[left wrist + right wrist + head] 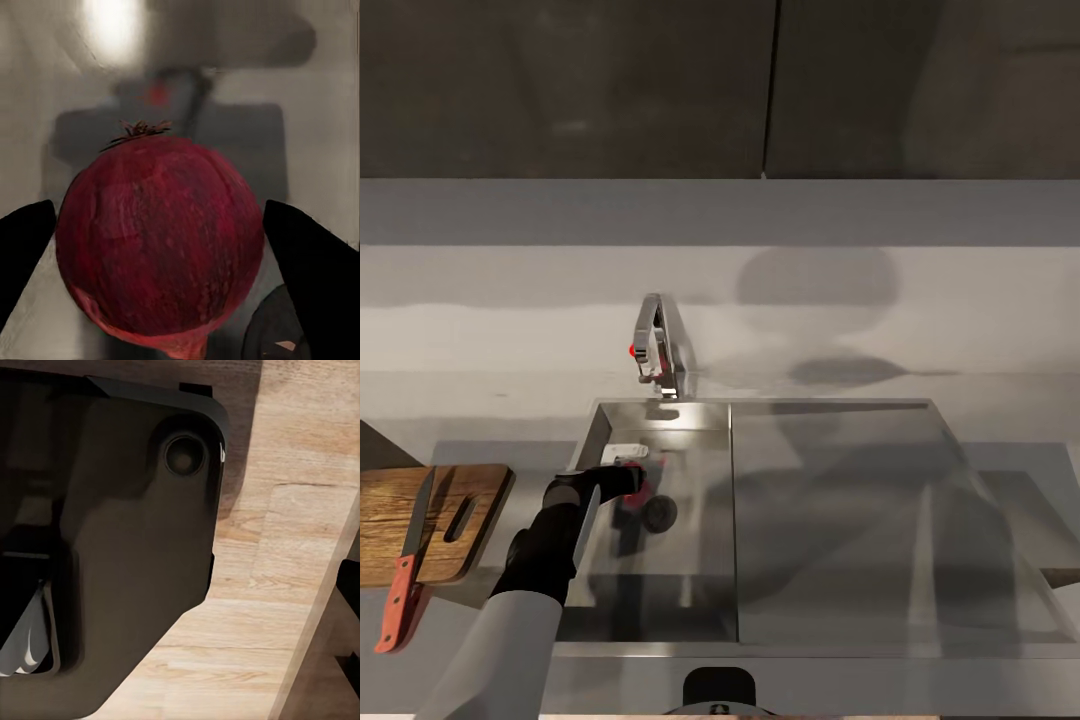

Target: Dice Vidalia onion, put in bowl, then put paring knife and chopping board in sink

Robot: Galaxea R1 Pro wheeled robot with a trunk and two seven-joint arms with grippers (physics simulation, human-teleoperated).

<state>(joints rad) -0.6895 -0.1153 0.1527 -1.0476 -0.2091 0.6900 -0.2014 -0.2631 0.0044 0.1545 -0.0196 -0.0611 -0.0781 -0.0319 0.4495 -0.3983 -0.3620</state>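
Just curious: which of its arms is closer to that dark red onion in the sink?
Left. The left gripper straddles the onion inside the sink, one finger each side. The right arm hangs over wooden floor.

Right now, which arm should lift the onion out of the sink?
Left. Its tool is down inside the sink, closed, with a finger against each side of the dark red onion. The right arm isn't over the basin; its wrist camera sees wood flooring and a dark robot part.

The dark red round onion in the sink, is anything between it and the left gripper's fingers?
Nothing visible. The dark red round onion sits between the left gripper's two black fingers, which grip it on both sides in the steel sink.
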